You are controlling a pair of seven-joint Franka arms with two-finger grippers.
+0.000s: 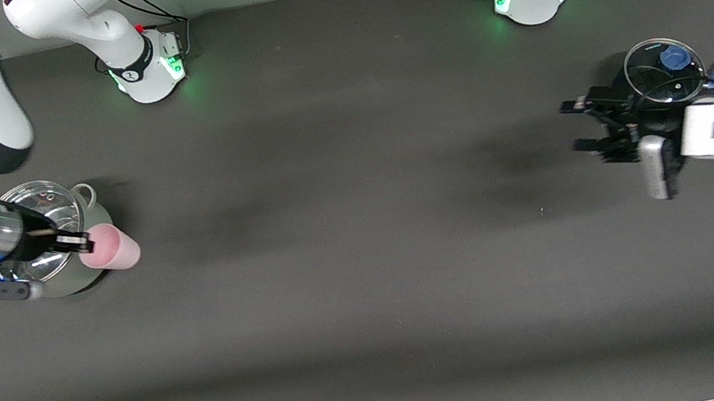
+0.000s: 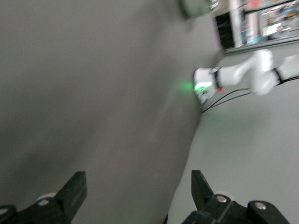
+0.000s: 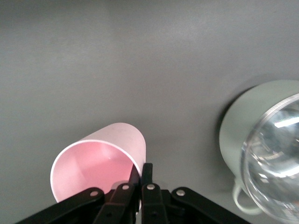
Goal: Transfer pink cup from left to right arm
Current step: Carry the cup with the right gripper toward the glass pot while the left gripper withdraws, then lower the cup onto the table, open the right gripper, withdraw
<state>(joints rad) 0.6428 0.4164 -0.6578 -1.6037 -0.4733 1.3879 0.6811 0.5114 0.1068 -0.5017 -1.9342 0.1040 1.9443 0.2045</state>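
Pink cup (image 1: pixel 111 250) at left of the front frame, held about upright with its long axis near vertical and its open mouth turned toward the wrist camera. Right hand (image 1: pixel 73 242) shut on the cup's rim, one finger inside the wall and one outside, as shown low in the right wrist frame (image 3: pixel 140 179). Cup carried just beside the pale-green lidded pot (image 1: pixel 92 275), above the dark surface (image 1: pixel 368 264). Left hand (image 1: pixel 581 128) at right of the front frame, over the glass-lidded black pot (image 1: pixel 655 76), fingers (image 2: pixel 74 189) spread wide and empty, well apart from the cup. Judged complete as a handover: cup with the right arm alone; any coming move, presumably setting the cup down, belongs to that arm.
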